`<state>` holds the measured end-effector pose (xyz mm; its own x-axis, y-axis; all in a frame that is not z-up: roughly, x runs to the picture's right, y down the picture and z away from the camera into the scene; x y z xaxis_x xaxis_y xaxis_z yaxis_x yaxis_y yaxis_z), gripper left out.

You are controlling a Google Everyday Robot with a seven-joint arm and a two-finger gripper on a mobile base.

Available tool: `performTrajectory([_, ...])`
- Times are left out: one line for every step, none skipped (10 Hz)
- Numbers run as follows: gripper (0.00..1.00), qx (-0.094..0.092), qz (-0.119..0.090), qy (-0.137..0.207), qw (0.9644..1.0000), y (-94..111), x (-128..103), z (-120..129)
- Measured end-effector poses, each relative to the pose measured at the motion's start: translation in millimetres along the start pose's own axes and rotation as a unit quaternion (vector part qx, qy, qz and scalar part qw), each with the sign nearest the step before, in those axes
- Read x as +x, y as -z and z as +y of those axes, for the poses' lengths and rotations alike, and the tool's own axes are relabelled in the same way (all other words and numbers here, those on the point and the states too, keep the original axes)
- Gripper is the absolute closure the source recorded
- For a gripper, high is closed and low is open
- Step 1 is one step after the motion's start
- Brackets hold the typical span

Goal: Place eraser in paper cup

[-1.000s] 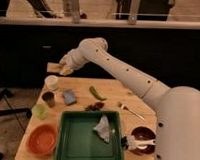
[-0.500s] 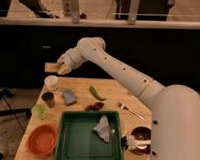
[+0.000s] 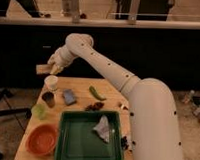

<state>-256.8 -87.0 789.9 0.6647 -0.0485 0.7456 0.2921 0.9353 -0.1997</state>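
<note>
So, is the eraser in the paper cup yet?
Out. The shut gripper holds the eraser in the air just above the paper cup, which stands upright.

Wooden table (image 3: 111,88) before a dark low wall (image 3: 159,57), grey floor (image 3: 192,129) beside, dim light

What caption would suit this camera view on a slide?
Robot's gripper, shut on the tan eraser, holds it above the white paper cup on a wooden table.
</note>
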Motion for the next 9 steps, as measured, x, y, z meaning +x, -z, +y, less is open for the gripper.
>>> performTrajectory([1.00,-0.012,0.004,-0.005,0.9999,-9.9,5.1,-0.3])
performTrajectory([1.00,-0.026,0.009,-0.012,0.9995,-20.7,11.9,-0.4])
performTrajectory([1.00,-0.036,0.012,-0.018,0.9991,-28.1,16.2,-2.0])
performTrajectory([1.00,-0.051,0.016,-0.023,0.9983,-40.6,21.6,-3.4])
performTrajectory([1.00,-0.059,0.018,-0.028,0.9977,-48.0,25.3,-4.7])
performTrajectory([1.00,-0.064,0.020,-0.030,0.9973,-51.4,27.0,-7.2])
performTrajectory([1.00,-0.069,0.022,-0.034,0.9968,-53.5,29.8,-9.7])
performTrajectory([1.00,-0.076,0.024,-0.036,0.9962,-57.8,30.5,-12.2])
performTrajectory([1.00,-0.080,0.025,-0.037,0.9958,-61.2,30.5,-13.4])
